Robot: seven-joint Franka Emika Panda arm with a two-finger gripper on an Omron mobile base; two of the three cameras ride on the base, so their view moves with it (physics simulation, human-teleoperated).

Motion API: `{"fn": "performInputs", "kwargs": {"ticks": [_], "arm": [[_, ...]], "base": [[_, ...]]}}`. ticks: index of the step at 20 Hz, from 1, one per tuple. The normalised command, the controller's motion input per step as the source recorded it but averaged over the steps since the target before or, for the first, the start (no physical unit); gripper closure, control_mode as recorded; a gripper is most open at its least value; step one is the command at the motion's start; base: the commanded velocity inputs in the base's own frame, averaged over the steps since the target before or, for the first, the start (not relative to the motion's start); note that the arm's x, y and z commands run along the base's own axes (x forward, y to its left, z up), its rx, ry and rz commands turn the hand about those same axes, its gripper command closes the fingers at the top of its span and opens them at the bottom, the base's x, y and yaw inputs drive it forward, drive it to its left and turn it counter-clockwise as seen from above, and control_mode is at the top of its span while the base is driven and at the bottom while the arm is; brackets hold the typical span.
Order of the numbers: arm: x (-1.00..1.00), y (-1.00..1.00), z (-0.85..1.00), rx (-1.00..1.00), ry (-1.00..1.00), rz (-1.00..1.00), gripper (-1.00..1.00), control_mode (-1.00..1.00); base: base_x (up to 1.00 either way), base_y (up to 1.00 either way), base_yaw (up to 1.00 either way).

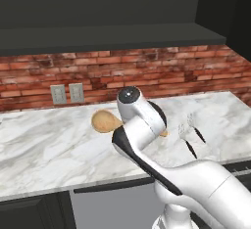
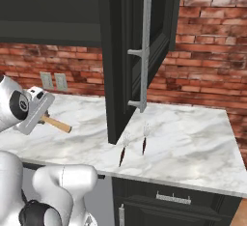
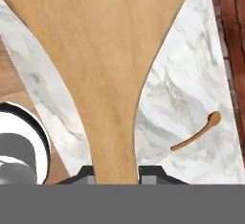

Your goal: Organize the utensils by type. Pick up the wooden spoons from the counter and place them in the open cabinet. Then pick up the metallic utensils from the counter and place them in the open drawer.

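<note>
At the centre of the left base view my white arm bends up over the white grey-veined marble counter (image 1: 44, 145), and my two-finger gripper (image 3: 115, 173) pinches the handle of the large light-tan wooden spoon (image 1: 105, 121), its smooth round bowl showing left of my wrist. In the hand view's lower right, the thin orange-brown wooden spoon (image 3: 197, 132) lies curved on the marble. Two small dark-handled silver forks (image 2: 133, 147) lie side by side below the open black cabinet door (image 2: 137, 51), middle of the right base view.
</note>
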Motion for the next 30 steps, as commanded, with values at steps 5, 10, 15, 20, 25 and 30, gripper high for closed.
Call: {"fn": "performInputs", "kwargs": {"ticks": [5, 10, 15, 20, 25, 30], "arm": [[-0.45, 0.0, 0.65, 0.0, -0.11, 0.31, 1.0, -1.0], [-0.45, 0.0, 0.67, 0.0, -0.1, 0.23, 1.0, -1.0], [-0.44, 0.0, 0.65, 0.0, -0.04, 0.15, 1.0, -1.0], [-0.46, 0.0, 0.62, 0.0, -0.01, 0.02, 1.0, -1.0], [-0.37, 0.01, 0.54, 0.0, -0.07, -0.16, 1.0, -1.0], [-0.1, -0.01, 0.71, 0.0, -0.15, -0.11, 1.0, -1.0]], "base": [[0.0, 0.0, 0.0], [0.0, 0.0, 0.0], [0.0, 0.0, 0.0], [0.0, 0.0, 0.0], [0.0, 0.0, 0.0], [0.0, 0.0, 0.0]]}}
